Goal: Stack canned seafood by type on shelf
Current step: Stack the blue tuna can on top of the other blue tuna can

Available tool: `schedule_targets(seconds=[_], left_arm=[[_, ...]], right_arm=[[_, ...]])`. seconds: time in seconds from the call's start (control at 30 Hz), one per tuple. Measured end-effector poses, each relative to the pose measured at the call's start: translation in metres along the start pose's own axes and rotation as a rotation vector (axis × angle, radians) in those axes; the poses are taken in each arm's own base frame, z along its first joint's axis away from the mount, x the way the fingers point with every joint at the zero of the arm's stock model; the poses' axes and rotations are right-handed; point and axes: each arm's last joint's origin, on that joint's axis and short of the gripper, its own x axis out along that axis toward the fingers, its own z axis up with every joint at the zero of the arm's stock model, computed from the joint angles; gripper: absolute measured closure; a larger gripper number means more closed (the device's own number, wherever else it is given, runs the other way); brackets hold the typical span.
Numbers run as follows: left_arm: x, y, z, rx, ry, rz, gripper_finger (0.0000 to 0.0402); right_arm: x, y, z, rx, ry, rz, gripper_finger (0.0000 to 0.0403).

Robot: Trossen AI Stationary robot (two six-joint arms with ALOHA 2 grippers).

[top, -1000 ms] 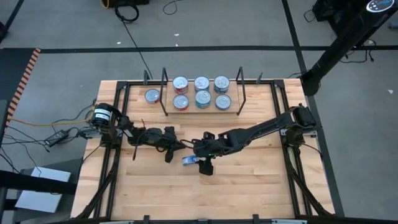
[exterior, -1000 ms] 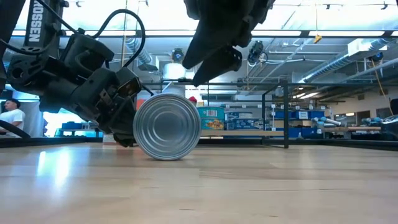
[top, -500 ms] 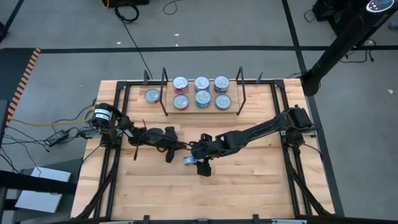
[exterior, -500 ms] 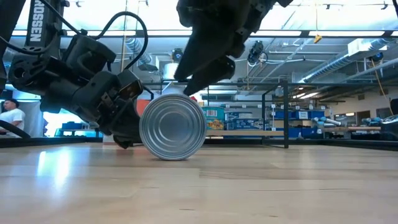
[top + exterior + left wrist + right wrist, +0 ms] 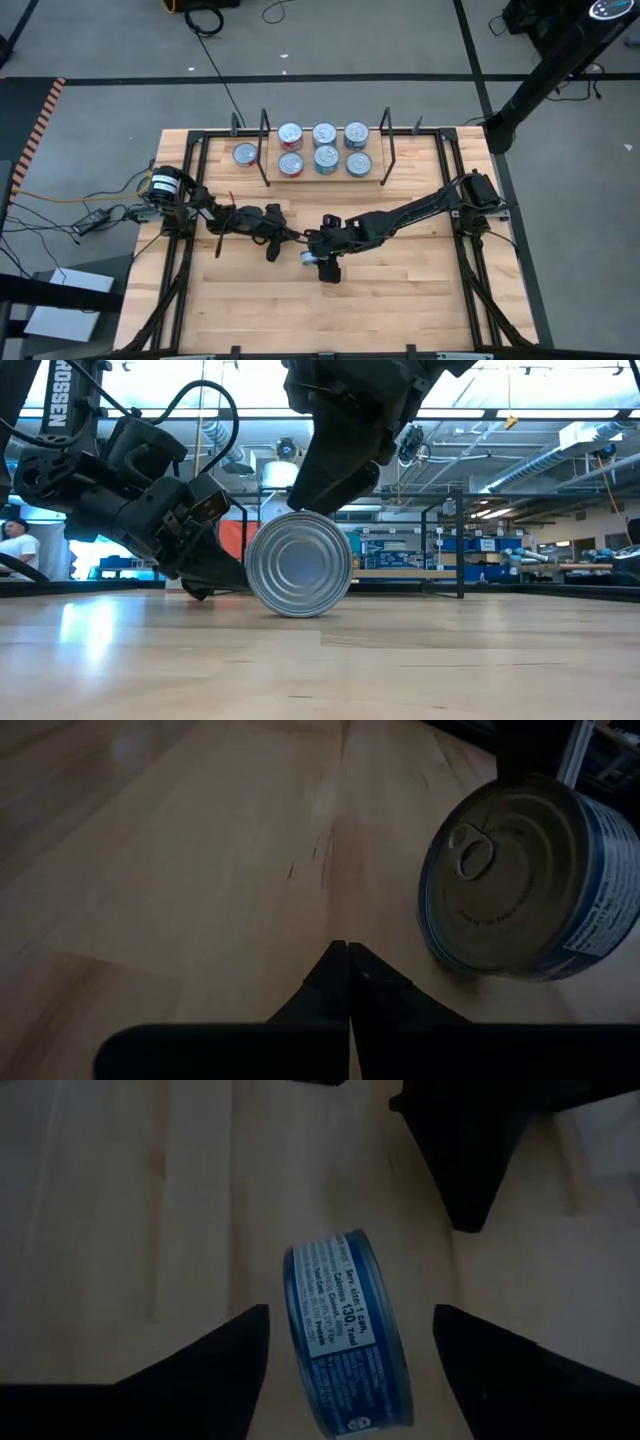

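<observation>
Your spread right gripper (image 5: pixel 350 1340) straddles the blue tin (image 5: pixel 345 1330) standing on its rim mid-tabletop; it could roll away toward the pressed-together left gripper (image 5: pixel 347 965).

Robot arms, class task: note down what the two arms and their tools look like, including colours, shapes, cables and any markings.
Both arms are dark, slim, jointed links. Black cables loop along the left arm, which carries white "TROSSEN" lettering, partly cut off in the low view. The left tool has dark fingers tapering to a point. The right tool has two black, wedge-shaped fingers. The right arm looks plain black from above.
</observation>
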Motion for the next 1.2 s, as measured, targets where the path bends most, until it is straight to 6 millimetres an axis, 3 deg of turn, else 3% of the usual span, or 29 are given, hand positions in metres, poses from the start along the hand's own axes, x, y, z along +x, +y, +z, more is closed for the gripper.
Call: schedule_targets(seconds=[0.47, 0.77, 1.2], left_arm=[[0.000, 0.000, 0.000, 0.000, 0.000, 0.004, 0.0401], [0.000, 0.000, 0.000, 0.000, -0.001, 0.013, 0.0401], [0.001, 0.000, 0.001, 0.001, -0.005, 0.013, 0.0401]], right_arm=[[0.000, -0.001, -0.004, -0.079, 0.050, 0.003, 0.0154], [0.025, -0.001, -0.017, -0.095, 0.129, 0.019, 0.0190], [0.014, 0.002, -0.011, 0.004, 0.071, -0.013, 0.0201]])
